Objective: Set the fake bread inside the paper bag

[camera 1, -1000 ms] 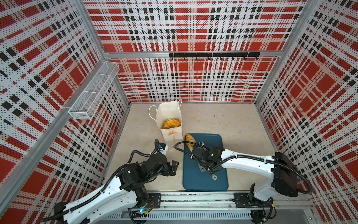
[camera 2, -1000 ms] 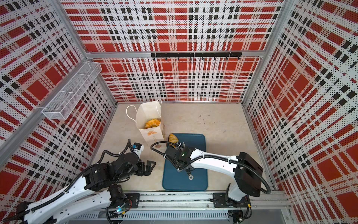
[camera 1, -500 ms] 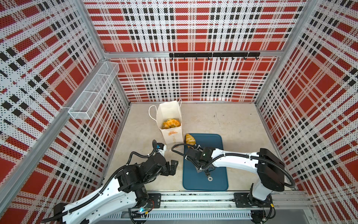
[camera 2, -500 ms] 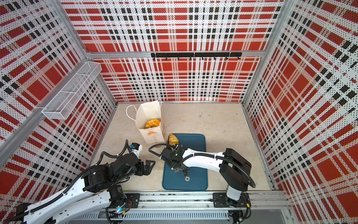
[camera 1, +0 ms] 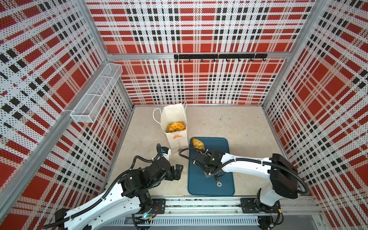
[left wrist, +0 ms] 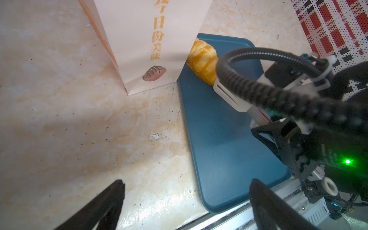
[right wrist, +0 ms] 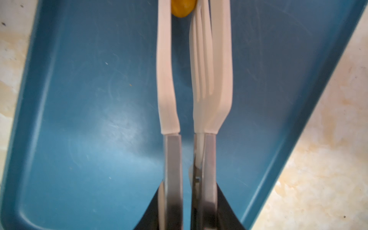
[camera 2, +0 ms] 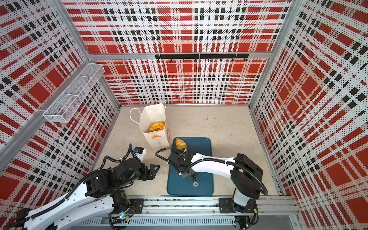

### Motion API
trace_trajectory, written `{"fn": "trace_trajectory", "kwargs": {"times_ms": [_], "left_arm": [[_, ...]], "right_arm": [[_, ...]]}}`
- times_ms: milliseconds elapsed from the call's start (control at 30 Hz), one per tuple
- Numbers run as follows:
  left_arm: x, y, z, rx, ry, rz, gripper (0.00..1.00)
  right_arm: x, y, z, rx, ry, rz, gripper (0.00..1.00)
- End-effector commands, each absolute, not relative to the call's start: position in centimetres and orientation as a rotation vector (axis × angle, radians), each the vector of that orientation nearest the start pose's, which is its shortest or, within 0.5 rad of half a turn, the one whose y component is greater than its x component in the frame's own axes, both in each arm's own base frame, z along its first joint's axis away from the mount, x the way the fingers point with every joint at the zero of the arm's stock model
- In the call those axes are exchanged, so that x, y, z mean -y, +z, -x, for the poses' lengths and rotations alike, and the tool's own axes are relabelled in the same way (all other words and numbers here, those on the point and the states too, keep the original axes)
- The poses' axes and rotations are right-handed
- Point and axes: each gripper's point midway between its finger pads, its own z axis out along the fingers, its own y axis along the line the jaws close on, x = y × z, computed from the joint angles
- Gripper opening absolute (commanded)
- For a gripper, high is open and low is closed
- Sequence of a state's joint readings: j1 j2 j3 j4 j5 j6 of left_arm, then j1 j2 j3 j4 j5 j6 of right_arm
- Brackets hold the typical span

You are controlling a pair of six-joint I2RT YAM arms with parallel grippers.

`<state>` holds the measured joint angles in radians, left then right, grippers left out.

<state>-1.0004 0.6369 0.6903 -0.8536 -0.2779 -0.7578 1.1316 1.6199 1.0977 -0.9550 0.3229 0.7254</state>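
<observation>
White tongs are what the right tool carries: it is clenched on the two metal handles, and the blades reach forward over the teal tray. Between the blade ends sits the tip of one croissant. Both blades seem to touch it, but I cannot tell how firmly they press.

In both top views this croissant lies at the tray's upper left corner, in the lower middle of the frame, just beside the bag. It is the only bread outside the bag. The bag stands upright and open on the desk, and more bread shows inside it, near the top.

The left tool is released, its jaws wide apart with nothing between them. It hangs low over the desk, left of the tray and below the bag in the frame.

I judge that the step in hand is the grasp of the last croissant, so the task is near its end. The next move calls for a firm squeeze on the tongs, because the grip is only at the narrow tip and the glossy piece may slip. After that come a lift high enough to pass the bag's rim, a short carry up and left in the frame, and a release over the opening.
</observation>
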Motion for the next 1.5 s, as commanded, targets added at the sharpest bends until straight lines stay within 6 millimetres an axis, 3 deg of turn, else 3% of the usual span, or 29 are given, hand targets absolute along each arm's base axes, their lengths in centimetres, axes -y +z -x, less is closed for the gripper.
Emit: {"fn": "trace_trajectory", "kwargs": {"times_ms": [0, 267, 367, 600, 967, 1467], "left_arm": [[15.5, 17.4, -15.9, -2.374, -0.524, -0.136, 0.99], [15.8, 17.4, -15.9, -2.375, -0.518, -0.146, 0.99], [15.9, 17.3, -15.9, -2.378, -0.513, -0.153, 0.99], [16.2, 17.4, -15.9, -2.380, -0.509, -0.164, 0.99], [16.2, 17.3, -15.9, -2.380, -0.507, -0.167, 0.99], [16.0, 17.1, -15.8, -2.381, -0.504, -0.164, 0.99]], "right_arm": [[-22.8, 8.1, -17.1, -2.755, -0.175, 0.531, 0.30], [-19.6, 7.6, -14.4, -2.801, -0.198, 0.558, 0.39], [-19.1, 8.1, -14.6, -2.780, -0.199, 0.528, 0.53], [-20.3, 8.9, -15.6, -2.723, -0.169, 0.556, 0.59], [-22.0, 8.3, -18.4, -2.670, -0.175, 0.542, 0.59], [-22.9, 7.1, -21.0, -2.678, -0.190, 0.575, 0.60]]}}
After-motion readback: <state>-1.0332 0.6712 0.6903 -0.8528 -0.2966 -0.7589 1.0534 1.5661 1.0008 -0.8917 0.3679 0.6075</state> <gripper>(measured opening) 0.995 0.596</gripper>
